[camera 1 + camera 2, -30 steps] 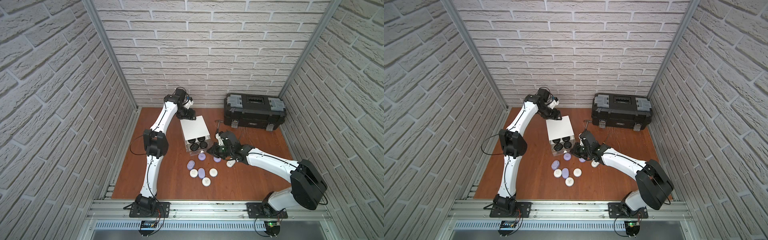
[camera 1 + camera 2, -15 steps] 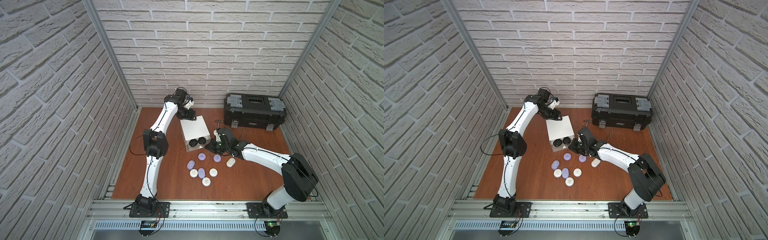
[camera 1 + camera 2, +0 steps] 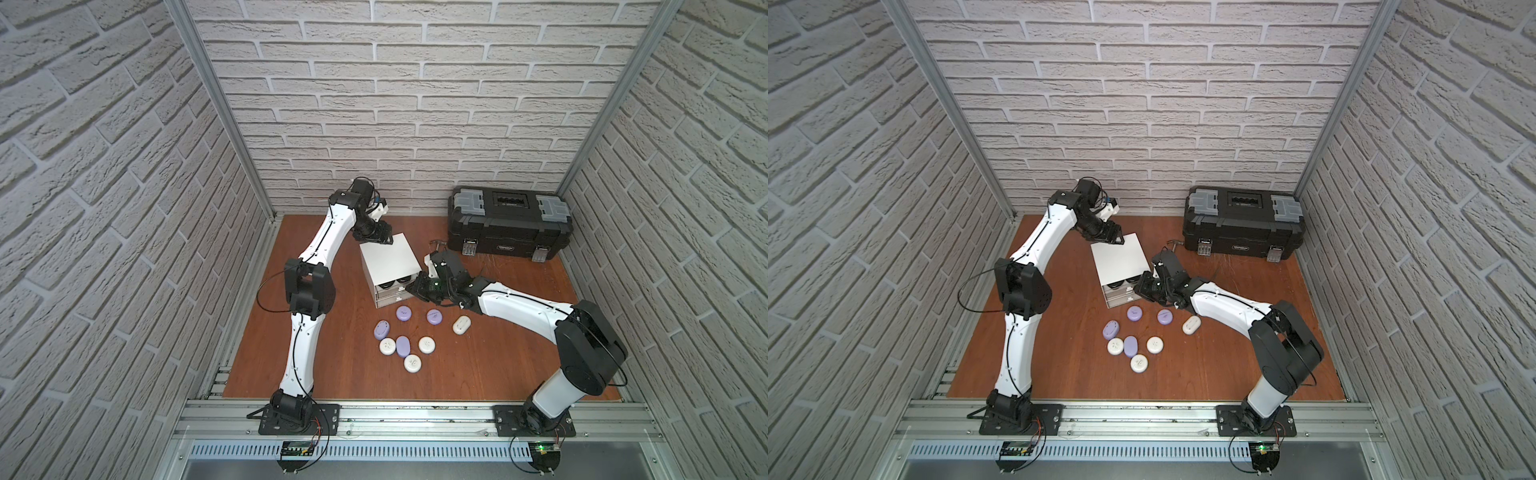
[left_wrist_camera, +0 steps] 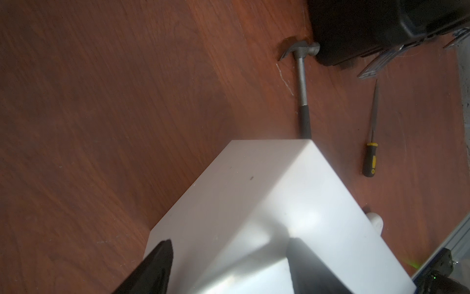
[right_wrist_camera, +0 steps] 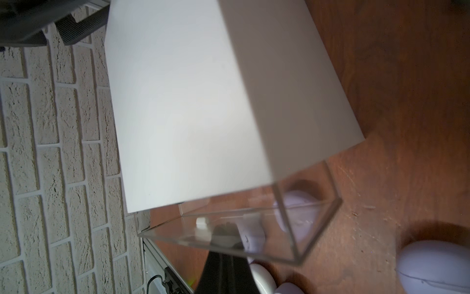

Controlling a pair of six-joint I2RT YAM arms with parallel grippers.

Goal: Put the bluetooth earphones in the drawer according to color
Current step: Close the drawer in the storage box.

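The drawer cabinet is a white cube near the back of the table. Its top clear drawer sticks out a little, with black earphones inside. My right gripper is shut and empty, its tips against that drawer's front by the white pull. My left gripper straddles the cabinet's back top corner, a finger on each side of it. Several lavender earphones and white earphones lie loose on the table in front of the cabinet.
A big black toolbox stands at the back right. A hammer and a yellow-handled tool lie between it and the cabinet. Brick walls close in three sides.
My right gripper has moved toward the cabinet, and the top drawer with the black earphones has slid most of the way in. The left arm has stayed put.
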